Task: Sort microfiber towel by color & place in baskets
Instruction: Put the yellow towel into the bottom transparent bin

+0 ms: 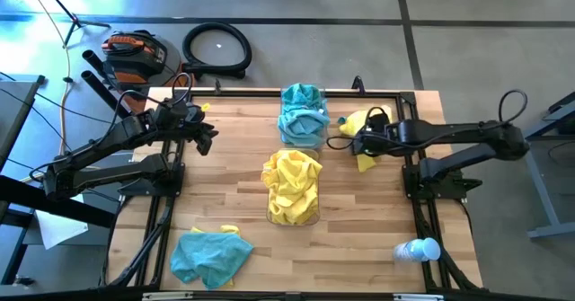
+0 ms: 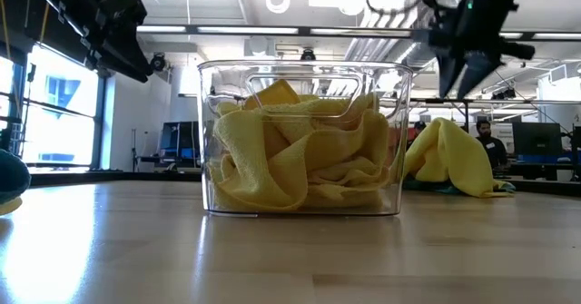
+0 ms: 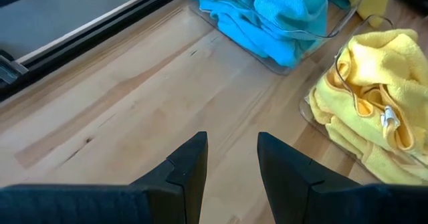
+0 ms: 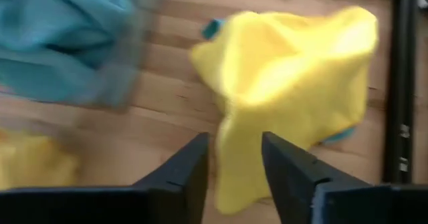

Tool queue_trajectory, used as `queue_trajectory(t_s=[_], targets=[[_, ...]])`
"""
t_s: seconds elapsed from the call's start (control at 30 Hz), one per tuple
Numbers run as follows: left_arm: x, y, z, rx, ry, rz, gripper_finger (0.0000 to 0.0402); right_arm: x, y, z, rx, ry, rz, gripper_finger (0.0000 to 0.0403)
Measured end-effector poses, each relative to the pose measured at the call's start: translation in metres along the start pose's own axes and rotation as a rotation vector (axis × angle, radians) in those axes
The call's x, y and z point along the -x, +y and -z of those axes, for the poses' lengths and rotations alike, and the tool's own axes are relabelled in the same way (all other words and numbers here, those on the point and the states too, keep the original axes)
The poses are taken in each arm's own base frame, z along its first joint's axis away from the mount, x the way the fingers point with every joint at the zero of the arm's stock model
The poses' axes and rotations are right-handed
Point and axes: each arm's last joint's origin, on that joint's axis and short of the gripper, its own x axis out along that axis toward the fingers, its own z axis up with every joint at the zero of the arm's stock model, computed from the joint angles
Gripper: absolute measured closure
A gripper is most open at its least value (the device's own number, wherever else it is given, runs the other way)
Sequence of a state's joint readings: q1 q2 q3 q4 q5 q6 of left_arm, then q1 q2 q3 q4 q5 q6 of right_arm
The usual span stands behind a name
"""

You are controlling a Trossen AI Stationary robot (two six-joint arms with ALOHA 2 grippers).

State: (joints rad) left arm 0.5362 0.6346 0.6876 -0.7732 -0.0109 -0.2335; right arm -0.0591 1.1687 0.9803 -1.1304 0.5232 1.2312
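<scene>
Microfiber towels lie in four places in the high view. Teal ones fill the clear basket [image 1: 303, 121] at upper centre, and yellow ones fill the second clear basket [image 1: 293, 213] just below it at the middle of the frame. A loose yellow towel [image 1: 358, 121] lies on the wooden table [image 1: 234, 184] right of the teal basket, near the upper right corner of the tabletop, with a bit of teal cloth showing at its edge in the right wrist view. A loose teal towel [image 1: 208, 256] lies at lower left, with a scrap of yellow at its upper edge.

In the high view the right gripper [image 1: 351, 145] sits right of centre, over the loose yellow towel and just beside the teal basket. In its wrist view the two dark fingers [image 4: 184, 174] stand parted with a gap between them and nothing clamped; the yellow towel lies on the wood beyond them.

At upper left in the same overhead picture the left gripper [image 1: 208, 143] hangs over bare table, well apart from both baskets. Its wrist view shows its fingers [image 3: 190, 170] apart and holding nothing, with wood below and both filled baskets farther off.

A white plastic bottle [image 1: 419, 250] lies at the lower right of the table. In the low view the yellow-filled basket stands at centre frame, the loose yellow towel behind it to the right, and a person [image 2: 488, 142] far back in the room.
</scene>
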Motion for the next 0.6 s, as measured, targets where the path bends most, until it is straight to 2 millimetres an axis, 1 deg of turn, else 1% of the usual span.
queue_trajectory(t_s=[0.1, 0.2, 0.4, 0.47, 0.53, 0.6], targets=[[0.0, 0.0, 0.0, -0.007, 0.0, 0.001, 0.0282, -0.019, -0.009, 0.009, 0.009, 0.033, 0.068, 0.0236], [0.0, -0.001, -0.002, -0.005, -0.017, 0.009, 0.0282, -0.039, -0.017, 0.015, 0.013, 0.055, 0.1, 0.021], [0.0, -0.008, -0.004, -0.02, -0.05, 0.055, 0.0282, -0.079, -0.027, 0.017, 0.059, 0.021, 0.078, 0.0172], [0.001, -0.011, -0.005, -0.011, -0.063, 0.074, 0.0282, -0.091, -0.032, 0.016, 0.065, -0.006, 0.065, 0.0166], [0.001, -0.013, -0.005, 0.004, -0.064, 0.089, 0.0282, -0.101, -0.035, 0.014, 0.066, -0.023, 0.044, 0.0169], [0.001, -0.015, -0.004, 0.022, -0.061, 0.094, 0.0282, -0.107, -0.039, 0.012, 0.071, -0.001, 0.026, 0.0194]])
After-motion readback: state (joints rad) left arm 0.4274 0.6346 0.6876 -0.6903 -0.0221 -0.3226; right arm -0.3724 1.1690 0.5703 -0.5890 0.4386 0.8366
